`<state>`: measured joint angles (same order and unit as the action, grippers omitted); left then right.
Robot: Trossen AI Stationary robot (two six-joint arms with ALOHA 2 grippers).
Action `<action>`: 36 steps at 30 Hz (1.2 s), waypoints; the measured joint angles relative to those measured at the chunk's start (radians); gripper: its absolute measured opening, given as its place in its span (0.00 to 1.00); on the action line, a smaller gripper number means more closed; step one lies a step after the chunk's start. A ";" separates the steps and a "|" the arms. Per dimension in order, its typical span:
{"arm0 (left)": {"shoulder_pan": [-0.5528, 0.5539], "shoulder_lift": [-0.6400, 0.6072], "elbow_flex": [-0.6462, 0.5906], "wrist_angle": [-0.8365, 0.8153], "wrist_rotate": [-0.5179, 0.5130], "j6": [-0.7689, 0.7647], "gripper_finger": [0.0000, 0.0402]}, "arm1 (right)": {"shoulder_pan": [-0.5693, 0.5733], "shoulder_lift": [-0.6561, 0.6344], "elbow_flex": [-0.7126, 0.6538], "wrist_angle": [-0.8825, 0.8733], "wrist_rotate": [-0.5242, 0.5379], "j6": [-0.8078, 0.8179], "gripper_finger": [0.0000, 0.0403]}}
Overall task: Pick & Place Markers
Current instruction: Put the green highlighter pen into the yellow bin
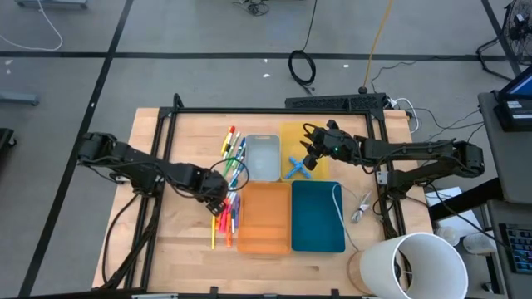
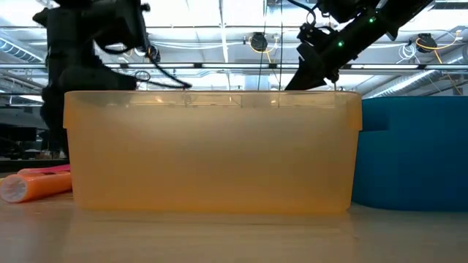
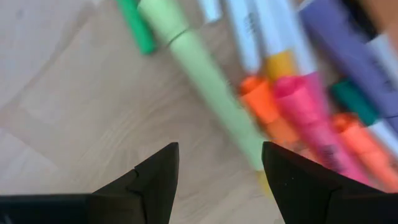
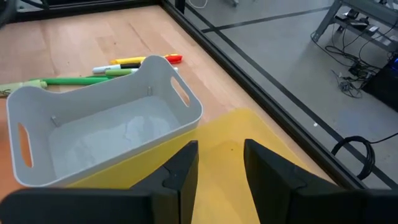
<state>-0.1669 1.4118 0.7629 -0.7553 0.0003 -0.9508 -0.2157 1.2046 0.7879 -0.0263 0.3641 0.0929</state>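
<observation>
Many markers (image 3: 292, 106) just ahead of the left pincer (image 3: 217, 171), its fingers apart and empty.

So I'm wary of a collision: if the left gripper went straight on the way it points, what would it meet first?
Probably the light green marker lying just beyond the open left gripper, among the heap of markers; depth is unclear, so the bare table could come first.

Left gripper (image 3: 217, 177) pointed downward, fingers parted, nothing between them. Right gripper (image 4: 221, 165) reached inward, fingers slightly apart, empty.
</observation>
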 joint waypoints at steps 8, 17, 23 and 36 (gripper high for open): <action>-0.025 0.101 0.104 -0.083 -0.089 -0.056 0.58 | 0.000 0.000 0.000 0.000 0.000 0.000 0.29; 0.030 0.212 0.110 -0.134 -0.081 -0.031 0.58 | 0.001 0.000 0.000 -0.001 0.000 0.000 0.29; 0.042 0.217 0.109 -0.129 -0.068 -0.015 0.58 | 0.001 0.000 0.000 -0.001 -0.001 0.000 0.29; -0.009 0.207 0.254 -0.263 -0.144 -0.016 0.58 | 0.001 0.000 0.000 0.000 -0.001 0.000 0.28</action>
<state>-0.1760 1.6192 1.0165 -1.0178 -0.1433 -0.9665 -0.2150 1.2049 0.7876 -0.0265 0.3630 0.0933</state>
